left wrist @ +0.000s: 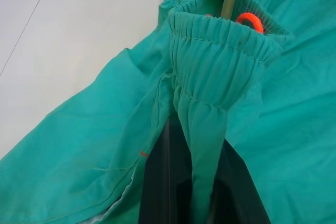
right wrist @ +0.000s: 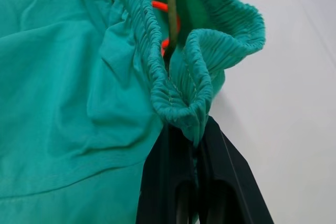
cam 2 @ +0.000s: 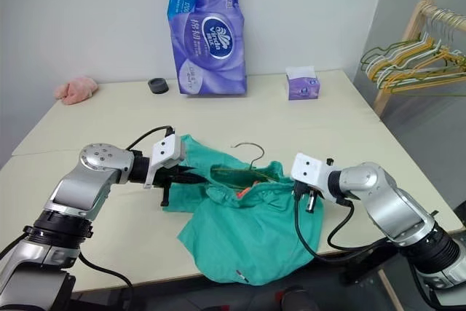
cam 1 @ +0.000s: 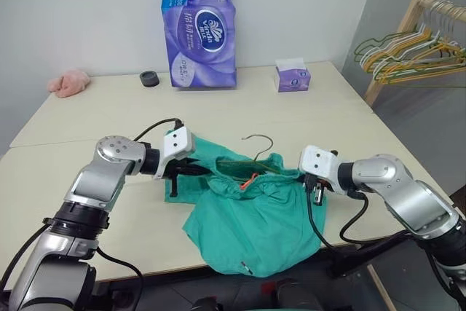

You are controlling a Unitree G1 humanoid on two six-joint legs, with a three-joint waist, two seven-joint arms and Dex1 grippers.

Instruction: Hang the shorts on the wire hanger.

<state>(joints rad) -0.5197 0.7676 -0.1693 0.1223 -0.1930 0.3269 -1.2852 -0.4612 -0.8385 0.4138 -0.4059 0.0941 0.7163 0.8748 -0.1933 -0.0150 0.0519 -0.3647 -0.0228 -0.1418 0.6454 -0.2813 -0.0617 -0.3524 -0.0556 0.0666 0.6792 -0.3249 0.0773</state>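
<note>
Pale, matte and smooth, the table [cam 1: 109, 118] carries a glossy purple tissue pack [cam 1: 200, 30] at its 12 o'clock edge, with a small black puck [cam 1: 149, 79] and a fuzzy pink cloth [cam 1: 69, 82] toward 10 o'clock and a small purple tissue box [cam 1: 293, 76] toward 1. Off the table at 2 o'clock, bunched yellow, green and white hangers [cam 1: 408, 52] dangle from a wooden rail.

Near the 6 o'clock edge lie the shorts [cam 1: 251, 216], soft teal cloth in loose folds, draping over the table's lip. The left gripper [cam 1: 195, 171] pinches the gathered waistband at 9 o'clock of the garment; the right gripper [cam 1: 314, 186] is clamped on it at 3 o'clock. The wire hanger [cam 1: 256, 152], thin and olive-gold, sits inside the waistband opening, its curved hook rising toward 12.

Both wrist views reveal the waistband's ribbed elastic gripped between black fingers [left wrist: 157, 182], and an orange drawstring loop [left wrist: 251, 20] beside the wire. The head views show it as a small orange fleck.
</note>
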